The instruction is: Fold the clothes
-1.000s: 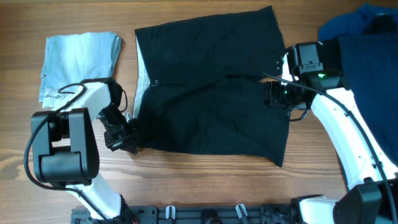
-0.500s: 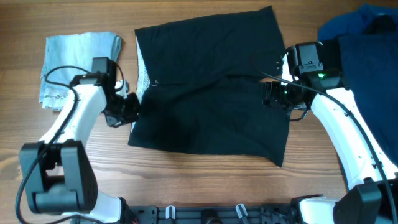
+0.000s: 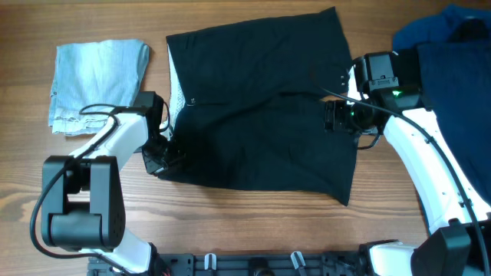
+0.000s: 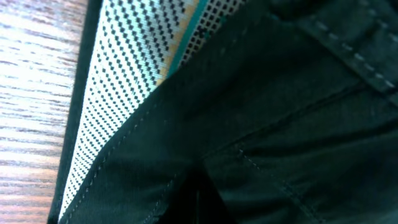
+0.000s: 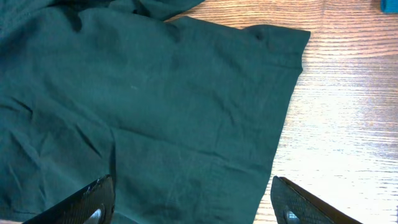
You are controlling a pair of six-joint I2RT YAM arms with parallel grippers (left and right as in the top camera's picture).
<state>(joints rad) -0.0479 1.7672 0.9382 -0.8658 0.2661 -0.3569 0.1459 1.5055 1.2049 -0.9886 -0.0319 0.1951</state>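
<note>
The black shorts [image 3: 261,107] lie spread flat in the middle of the table, legs pointing right. My left gripper [image 3: 163,157] sits at their lower left corner, on the waistband edge, shut on the fabric. The left wrist view is filled with black cloth [image 4: 280,124] and the waistband's dotted white lining [image 4: 130,68], with the closed fingertips a dark wedge at the bottom [image 4: 202,202]. My right gripper [image 3: 337,119] hovers open over the right hem. Its two fingers straddle the shorts' edge [image 5: 155,93], touching nothing [image 5: 196,208].
A folded pale-blue garment [image 3: 100,77] lies at the back left. A heap of dark blue clothes [image 3: 453,61] fills the back right corner beside the right arm. Bare wood [image 5: 348,124] runs along the front edge and right of the shorts.
My left gripper went up along the shorts' left edge, then came back down and slightly right onto the lower left corner. The corner shifted a little. The right arm stayed still.
</note>
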